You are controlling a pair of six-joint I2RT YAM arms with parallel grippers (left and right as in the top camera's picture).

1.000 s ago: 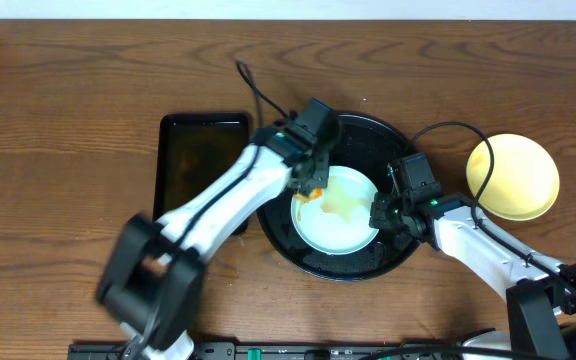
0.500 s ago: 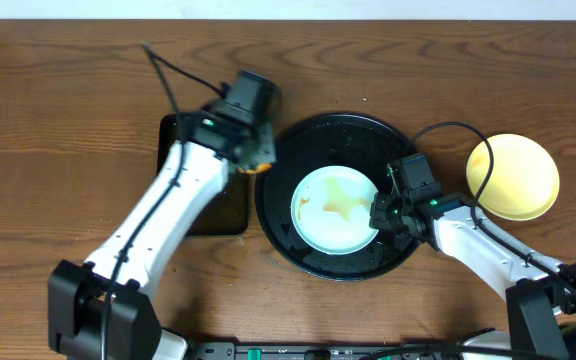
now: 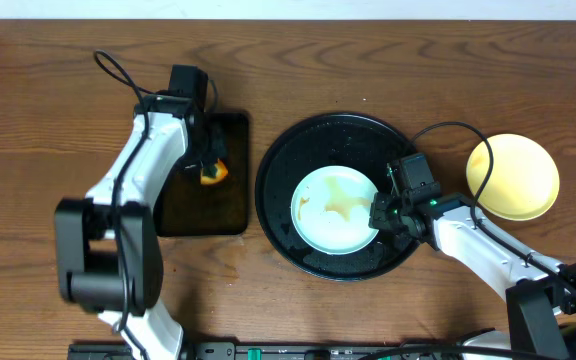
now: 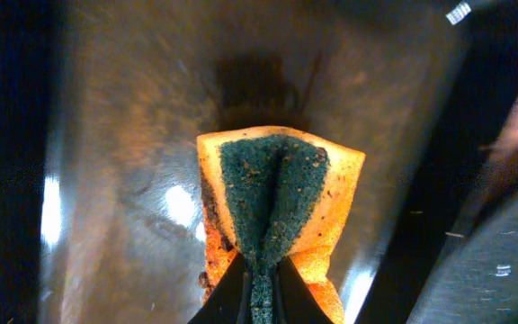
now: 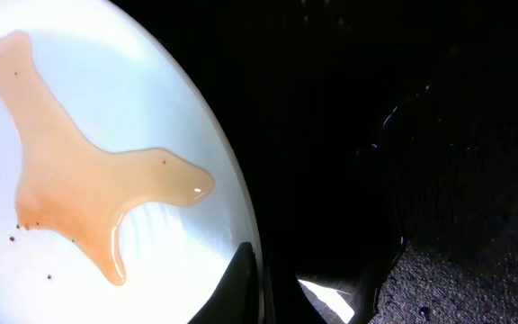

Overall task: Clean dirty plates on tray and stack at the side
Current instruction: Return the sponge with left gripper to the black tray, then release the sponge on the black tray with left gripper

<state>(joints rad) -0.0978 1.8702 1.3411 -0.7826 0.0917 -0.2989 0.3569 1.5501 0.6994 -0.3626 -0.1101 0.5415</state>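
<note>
Mint plate (image 3: 328, 218) pinched by right claw (image 3: 378, 214), one yellow plate (image 3: 513, 177) aside; left claw (image 4: 261, 281) pinches one sponge (image 4: 277, 193).

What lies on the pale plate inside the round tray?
A thin brown sauce smear with a few dark specks lies on the plate. The right gripper covers its right rim, so that part is hidden.

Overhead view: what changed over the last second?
The left gripper, shut on the orange-and-green sponge, swung left off the pale mint-white plate, out of the round black tray, to above the rectangular black tray. The right gripper stayed clamped on that plate's rim; the pale yellow plate did not move.
</note>
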